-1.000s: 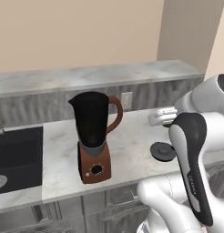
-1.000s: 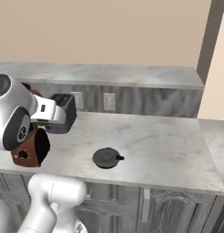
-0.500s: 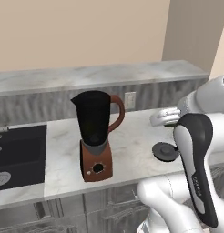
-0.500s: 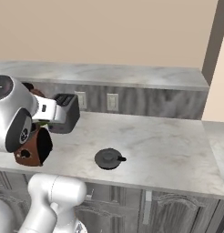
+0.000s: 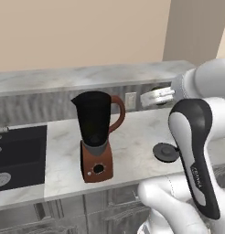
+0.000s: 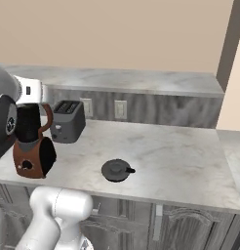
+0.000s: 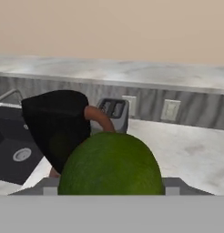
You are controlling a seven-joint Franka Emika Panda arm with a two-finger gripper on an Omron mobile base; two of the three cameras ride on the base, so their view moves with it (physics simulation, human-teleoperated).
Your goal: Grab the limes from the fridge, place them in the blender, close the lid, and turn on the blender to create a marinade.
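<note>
Left base view. Blender (image 5: 97, 137) — dark jug on a reddish-brown base with a round knob, standing uncovered on the marble counter (image 5: 132, 151), handle turned to the right. Lid (image 5: 166, 151) — dark disc with a raised centre knob, lying flat on the counter to the right of the blender, well apart from it; its right edge is cut off by the robot's forearm. Black sink (image 5: 18, 155) at far left, partly out of frame. Wall outlet (image 5: 130, 98) behind the jug handle. The arm covers the right of the scene, and whatever lies behind it cannot be made out.

Right base view. Blender (image 6: 31, 146) at the left, its upper left part hidden behind the arm. Grey toaster (image 6: 67, 121) just beside it on the far side, near the backsplash. Lid (image 6: 116, 169) alone on open counter, nearer the front edge. Two outlets on the backsplash.

Hand view. Lime (image 7: 111, 166) — green, round, very close to the camera and resting between the fingertips, its lower part cut off at the bottom edge. Gripper (image 7: 109, 189) — jaws spread wide and closed around the lime; only small grey stubs show on either side of the fruit. Beyond the lime: the blender jug (image 7: 57, 127) with its open mouth dark, the toaster (image 7: 114, 113) half hidden behind the handle, the sink (image 7: 13, 145) at left.
</note>
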